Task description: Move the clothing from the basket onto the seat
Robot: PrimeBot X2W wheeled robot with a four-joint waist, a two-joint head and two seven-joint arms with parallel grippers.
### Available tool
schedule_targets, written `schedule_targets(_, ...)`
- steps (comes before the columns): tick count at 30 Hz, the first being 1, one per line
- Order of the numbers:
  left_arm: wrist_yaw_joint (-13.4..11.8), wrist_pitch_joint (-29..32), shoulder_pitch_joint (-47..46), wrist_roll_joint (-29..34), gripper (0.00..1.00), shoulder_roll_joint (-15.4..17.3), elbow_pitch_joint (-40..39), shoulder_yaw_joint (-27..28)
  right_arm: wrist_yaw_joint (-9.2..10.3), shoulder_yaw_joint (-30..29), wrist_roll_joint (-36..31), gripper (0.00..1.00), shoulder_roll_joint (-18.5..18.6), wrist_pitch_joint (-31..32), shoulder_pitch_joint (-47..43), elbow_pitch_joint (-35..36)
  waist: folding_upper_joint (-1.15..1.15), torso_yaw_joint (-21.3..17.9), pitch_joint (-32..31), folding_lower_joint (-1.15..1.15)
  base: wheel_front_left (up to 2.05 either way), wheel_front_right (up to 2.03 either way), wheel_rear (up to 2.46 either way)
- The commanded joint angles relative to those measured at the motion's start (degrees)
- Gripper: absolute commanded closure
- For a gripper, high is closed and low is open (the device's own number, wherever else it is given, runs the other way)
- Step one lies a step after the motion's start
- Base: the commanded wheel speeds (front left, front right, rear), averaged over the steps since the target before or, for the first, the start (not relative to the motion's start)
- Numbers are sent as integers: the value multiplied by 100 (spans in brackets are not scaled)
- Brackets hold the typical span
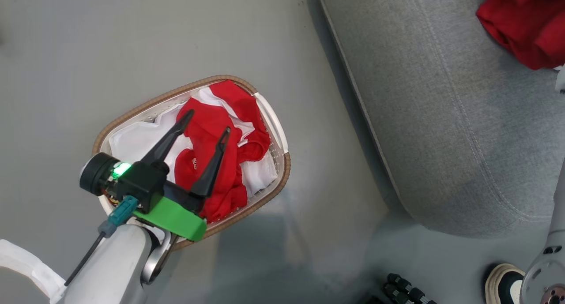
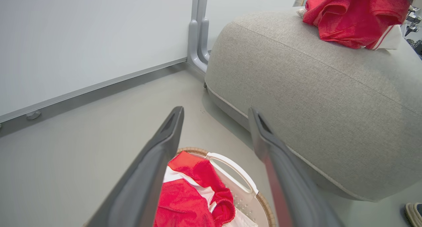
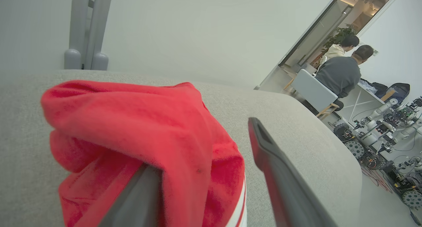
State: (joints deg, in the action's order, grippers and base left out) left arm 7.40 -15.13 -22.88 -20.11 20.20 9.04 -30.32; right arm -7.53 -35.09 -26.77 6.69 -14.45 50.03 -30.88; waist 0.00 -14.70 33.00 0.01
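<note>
Your left claw [image 1: 208,122]: spread wide, empty, poised over basket [image 1: 288,163], pointing out past red garment [image 1: 196,149] lying inside. Right claw [image 3: 201,144]: fingers apart, released. Other garment [image 3: 132,128] lies on seat [image 3: 296,128], draped over one finger. Judgement: one piece left to move.

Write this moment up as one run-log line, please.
left claw: open above basket garment | right claw: open, seat garment draped over one finger | basket: on floor beside seat

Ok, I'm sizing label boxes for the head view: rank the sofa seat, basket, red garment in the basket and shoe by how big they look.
1. sofa seat, cropped yet largest
2. basket
3. red garment
4. shoe, partly cut off
</note>
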Motion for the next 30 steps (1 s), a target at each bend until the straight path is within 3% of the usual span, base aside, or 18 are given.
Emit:
schedule_targets(1, 17, -4, -12, 4, 0, 37, 25, 58, 8, -181, -28, 0, -25, -44, -197, -31, 0, 100, 7, -1, 0, 0, 0)
schedule_targets(4, 17, -3, 75, 14, 0, 19, 98, 206, 8, -335, -46, 0, -142, -68, -515, -107, 0, 117, -125, -1, 0, 0, 0)
schedule_targets(17, 17, -4, 675, 111, 0, -445, 621, 803, 8, 330, 741, 0, -360, -80, -2456, 266, 0, 175, -1089, -1, 0, 0, 0)
schedule_targets(30, 17, -3, 1099, 382, 0, -919, 1137, 1857, 8, 2575, 2341, 0, -368, -80, -3052, 503, 0, 772, -1696, -1, 0, 0, 0)
